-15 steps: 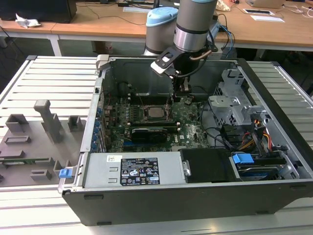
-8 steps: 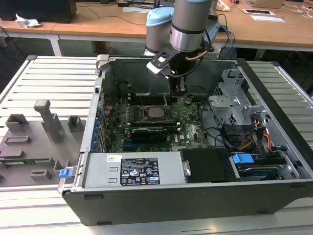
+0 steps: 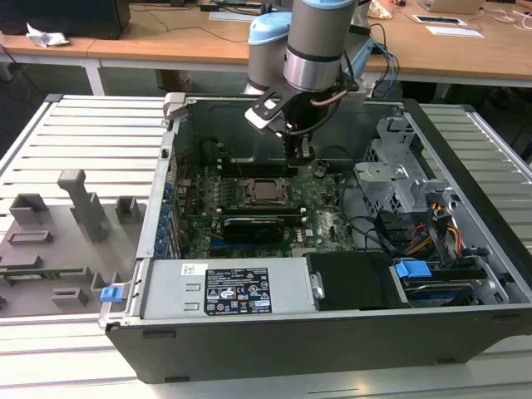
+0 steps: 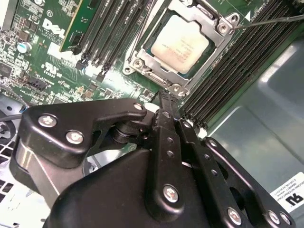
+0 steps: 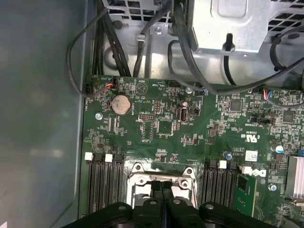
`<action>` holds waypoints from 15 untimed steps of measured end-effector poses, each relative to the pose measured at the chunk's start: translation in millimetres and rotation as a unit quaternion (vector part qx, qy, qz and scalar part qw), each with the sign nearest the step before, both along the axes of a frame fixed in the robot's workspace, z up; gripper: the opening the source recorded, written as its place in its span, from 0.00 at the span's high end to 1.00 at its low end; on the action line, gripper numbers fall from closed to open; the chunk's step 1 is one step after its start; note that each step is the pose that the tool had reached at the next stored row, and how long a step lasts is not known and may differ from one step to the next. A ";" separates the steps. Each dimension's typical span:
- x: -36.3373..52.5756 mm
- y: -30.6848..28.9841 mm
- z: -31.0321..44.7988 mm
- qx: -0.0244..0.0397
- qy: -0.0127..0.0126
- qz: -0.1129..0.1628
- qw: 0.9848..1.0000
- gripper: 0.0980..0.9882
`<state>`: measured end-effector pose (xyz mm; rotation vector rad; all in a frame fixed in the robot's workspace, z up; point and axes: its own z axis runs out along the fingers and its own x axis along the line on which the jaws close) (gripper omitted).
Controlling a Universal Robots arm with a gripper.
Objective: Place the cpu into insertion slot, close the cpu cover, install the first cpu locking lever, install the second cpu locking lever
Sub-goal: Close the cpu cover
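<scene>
Cpu [image 4: 179,42] sits flat in the insertion slot [image 3: 249,191] on the green motherboard [image 5: 190,137], silvery face up. The cpu cover [image 4: 142,59] lies down around it, with the chip showing through the window. A thin lever rod [image 4: 270,20] sticks out from one socket corner, over the memory slots [image 4: 223,71].

The gripper [image 4: 165,97] has its black fingers pressed together with nothing between them, and its tip hangs just beside the socket edge. In the first wrist view the gripper [image 5: 161,186] covers part of the socket frame, with memory slots on both sides. In the exterior view the gripper [image 3: 298,154] reaches down inside the open computer case [image 3: 465,332], close to the back wall and just behind the socket.

A coin battery [image 5: 120,103] is on the board, well apart from the socket. Black cables [image 5: 180,52] crowd the board edge by the metal drive cage [image 5: 232,23]. The black expansion card [image 3: 253,224] lies in front of the socket and the power supply [image 3: 224,287] is nearer the front. A grey fixture tray [image 3: 66,224] stands outside the case on the exterior view's left.
</scene>
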<state>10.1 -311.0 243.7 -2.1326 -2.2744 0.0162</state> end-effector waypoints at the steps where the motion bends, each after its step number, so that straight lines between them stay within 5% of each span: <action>1: -4.6 0.0 -0.6 0.000 0.000 0.000 1.000 0.99; 5: -16.0 0.0 -4.2 0.000 0.000 0.000 1.000 0.99; 15: -28.2 0.0 -13.0 0.000 0.000 0.004 1.000 0.99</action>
